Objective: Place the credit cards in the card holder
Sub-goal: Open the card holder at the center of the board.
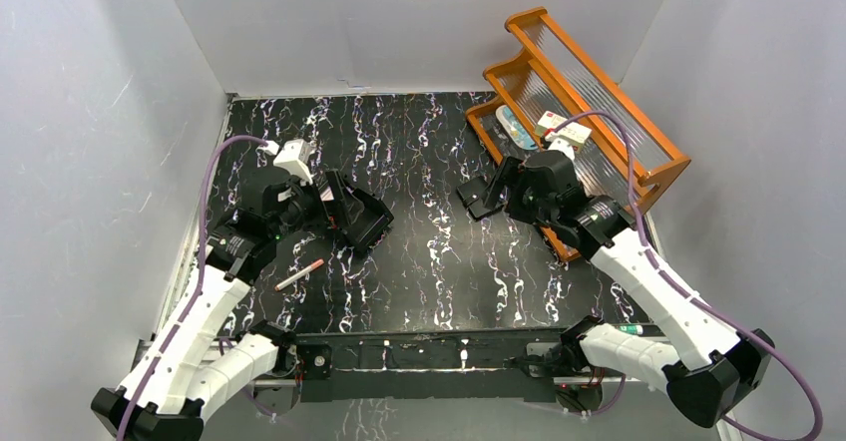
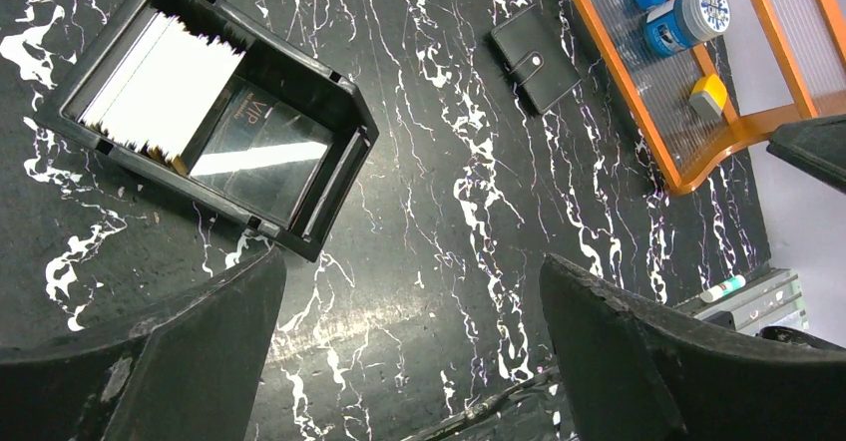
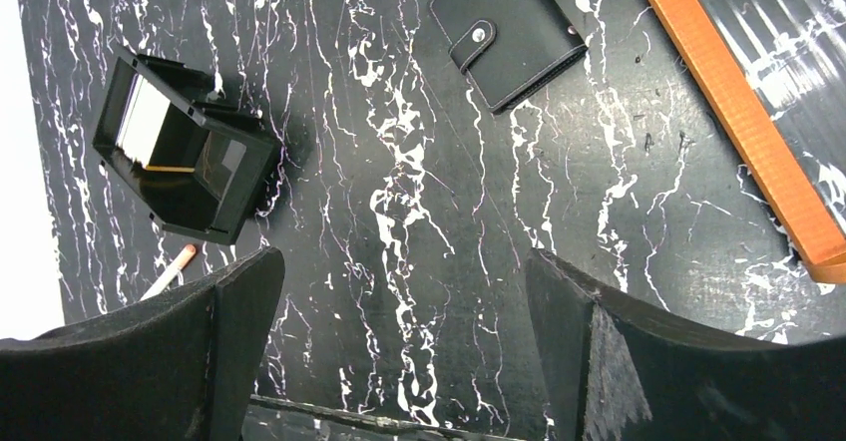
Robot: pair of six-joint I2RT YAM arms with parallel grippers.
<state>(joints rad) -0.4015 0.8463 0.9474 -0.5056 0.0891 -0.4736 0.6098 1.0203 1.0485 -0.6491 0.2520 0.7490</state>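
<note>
Left gripper (image 2: pixel 409 281): jaws wide, nothing held. Right gripper (image 3: pixel 401 261): same. Cards (image 2: pixel 165 87) stand stacked in the black box (image 2: pixel 339 187), at 10 o'clock from the left gripper. Card holder (image 3: pixel 509 30) lies shut, snap fastened, on the table (image 3: pixel 399 142), at 1 o'clock from the right gripper, near the orange rack (image 3: pixel 738 112) but not touching it.

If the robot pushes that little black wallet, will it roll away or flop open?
Probably not roll: the wallet lies flat on the table, so it would likely slide. It likely stays shut, since its snap tab looks fastened. Lifted by one edge it may bend a little; it looks like soft stitched leather.
</note>
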